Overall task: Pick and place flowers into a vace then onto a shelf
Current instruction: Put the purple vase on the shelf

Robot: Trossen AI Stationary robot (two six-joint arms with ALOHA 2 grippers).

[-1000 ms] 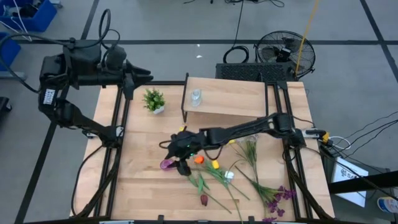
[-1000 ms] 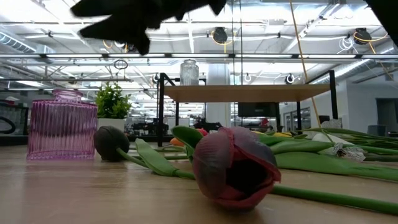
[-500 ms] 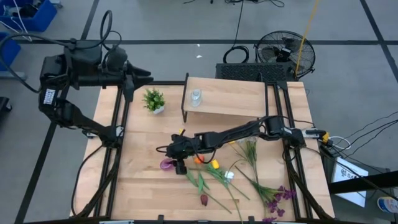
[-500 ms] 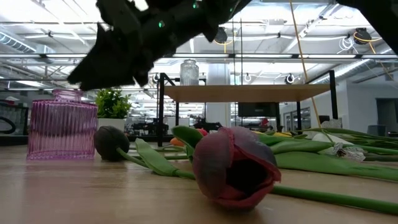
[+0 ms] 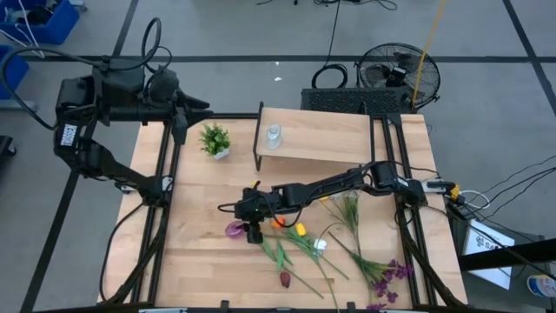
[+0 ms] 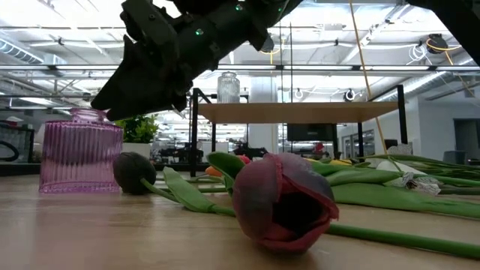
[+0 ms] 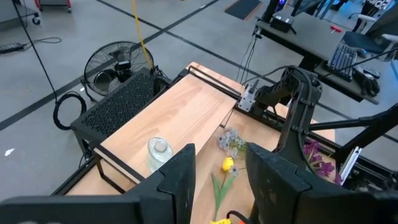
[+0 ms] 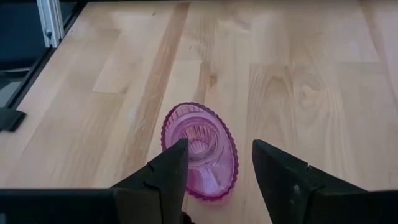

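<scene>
Room: Grey workshop floor surrounds my rig, with a black fan point(image 5: 400, 74) and loose cables behind it; the low view shows bright ceiling lights and benches far off.
Surface: a light-wood tabletop point(image 5: 195, 187) in a black frame.
Right claw point(image 5: 249, 228): reached across to the middle of the tabletop, fingers spread and empty. I judge it is lined up over the vase to take hold of it, since its own camera looks down between its two fingers point(image 8: 165, 174) onto the vase mouth.
Vase point(image 8: 199, 149): ribbed pink glass, upright on the tabletop just beside that claw. It holds no stems that I can see.
Flowers point(image 5: 306, 239): loose on the tabletop on the right arm's side of the vase, stems crossing; orange and yellow heads lie nearest the claw, purple ones point(image 5: 387, 278) near the front edge. A dark red tulip point(image 6: 281, 201) lies closest to the low camera.
Shelf point(image 5: 317, 135): small raised plank at the back, carrying a clear glass jar point(image 5: 274, 135).
Potted plant point(image 5: 215, 139): beside the shelf, untouched.
Left claw point(image 5: 201, 106): parked at the back corner, off the tabletop, fingers parted with nothing between them, waiting.
</scene>
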